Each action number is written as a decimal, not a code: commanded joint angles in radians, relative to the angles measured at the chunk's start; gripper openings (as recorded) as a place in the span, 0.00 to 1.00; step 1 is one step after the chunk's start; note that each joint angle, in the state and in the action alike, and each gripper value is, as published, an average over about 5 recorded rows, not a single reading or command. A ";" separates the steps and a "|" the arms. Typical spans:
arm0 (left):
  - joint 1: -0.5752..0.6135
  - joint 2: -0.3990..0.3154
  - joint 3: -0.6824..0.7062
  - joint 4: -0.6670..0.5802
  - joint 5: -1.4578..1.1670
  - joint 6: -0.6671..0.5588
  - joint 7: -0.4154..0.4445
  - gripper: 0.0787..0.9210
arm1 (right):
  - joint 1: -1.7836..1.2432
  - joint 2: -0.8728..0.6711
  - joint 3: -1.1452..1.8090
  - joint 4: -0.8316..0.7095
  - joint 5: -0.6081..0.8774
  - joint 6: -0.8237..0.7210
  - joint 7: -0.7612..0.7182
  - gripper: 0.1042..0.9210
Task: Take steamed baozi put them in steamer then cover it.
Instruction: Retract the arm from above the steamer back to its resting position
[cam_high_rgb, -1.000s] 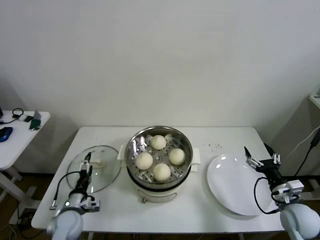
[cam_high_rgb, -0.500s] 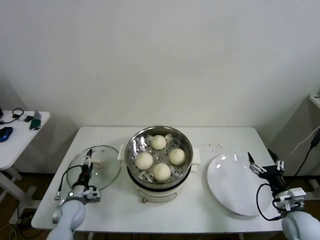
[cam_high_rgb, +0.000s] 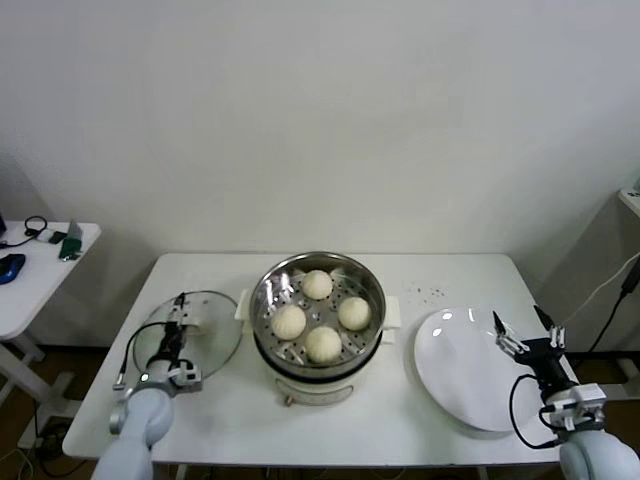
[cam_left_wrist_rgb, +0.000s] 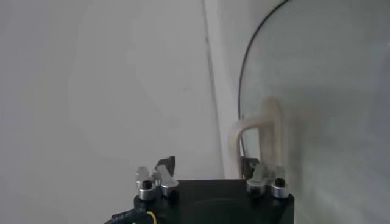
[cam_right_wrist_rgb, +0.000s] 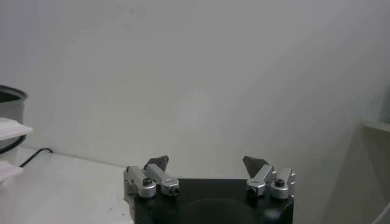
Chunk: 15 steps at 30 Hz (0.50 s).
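Four cream-white baozi (cam_high_rgb: 317, 284) lie in the shiny steamer (cam_high_rgb: 370, 285) at the table's middle, uncovered. The glass cover (cam_high_rgb: 215, 350) lies flat on the table to the steamer's left, with its cream handle (cam_high_rgb: 201, 325) up. My left gripper (cam_high_rgb: 178, 312) is open, low over the cover and just left of the handle. In the left wrist view the gripper (cam_left_wrist_rgb: 207, 165) sits close behind the handle (cam_left_wrist_rgb: 256, 128), which lines up with one finger. My right gripper (cam_high_rgb: 524, 329) is open and empty over the white plate's right edge; it also shows in the right wrist view (cam_right_wrist_rgb: 206, 163).
A large white plate (cam_high_rgb: 455, 370) lies right of the steamer. A few dark crumbs (cam_high_rgb: 432, 293) lie on the table behind it. A small side table (cam_high_rgb: 35, 265) with a few items stands far left. The steamer's rim (cam_right_wrist_rgb: 9, 97) shows in the right wrist view.
My left gripper has moved farther over the cover, closer to its handle. My right gripper has barely moved, still over the plate's right edge.
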 joint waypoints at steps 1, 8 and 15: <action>-0.019 -0.002 0.001 0.034 -0.036 -0.012 -0.013 0.68 | 0.003 0.016 0.002 -0.002 -0.021 0.003 -0.003 0.88; 0.002 0.011 -0.001 -0.006 -0.072 -0.008 -0.016 0.44 | 0.014 0.024 0.000 -0.012 -0.036 0.008 -0.004 0.88; 0.055 0.039 -0.003 -0.125 -0.121 0.021 -0.017 0.20 | 0.031 0.022 -0.009 -0.028 -0.054 0.015 -0.003 0.88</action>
